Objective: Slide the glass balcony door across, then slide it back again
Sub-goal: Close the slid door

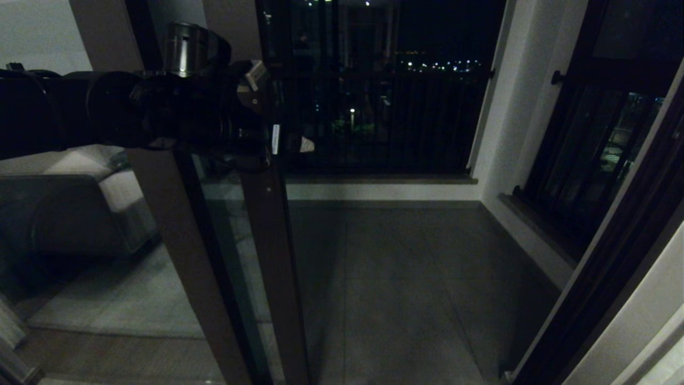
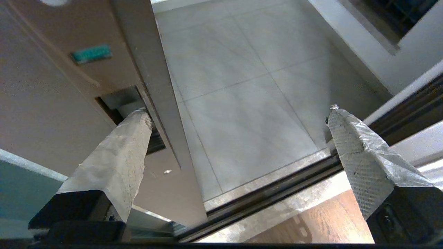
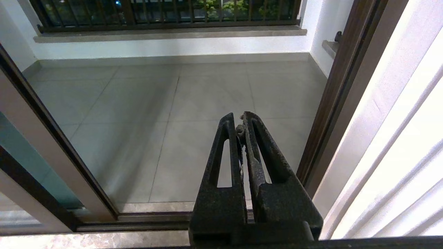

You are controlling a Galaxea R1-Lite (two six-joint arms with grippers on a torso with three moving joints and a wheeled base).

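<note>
The glass balcony door (image 1: 267,240) stands at the left of the doorway, and its dark brown stile (image 2: 52,103) fills the near side of the left wrist view. My left gripper (image 1: 288,141) is at that stile at about chest height and is open wide (image 2: 238,114). One taped finger (image 2: 135,131) has its tip in the slim recessed handle (image 2: 114,100). The other finger (image 2: 349,145) hangs free over the doorway. My right gripper (image 3: 240,119) is shut on nothing, low before the threshold. The door's frame edge (image 3: 41,138) also shows in the right wrist view.
The floor track (image 2: 277,193) runs across the threshold, with the tiled balcony floor (image 1: 406,278) beyond. The dark right jamb (image 1: 614,256) bounds the opening. A barred railing (image 1: 385,117) and a black-barred window (image 1: 598,149) lie further out. A sofa (image 1: 64,214) shows at the left.
</note>
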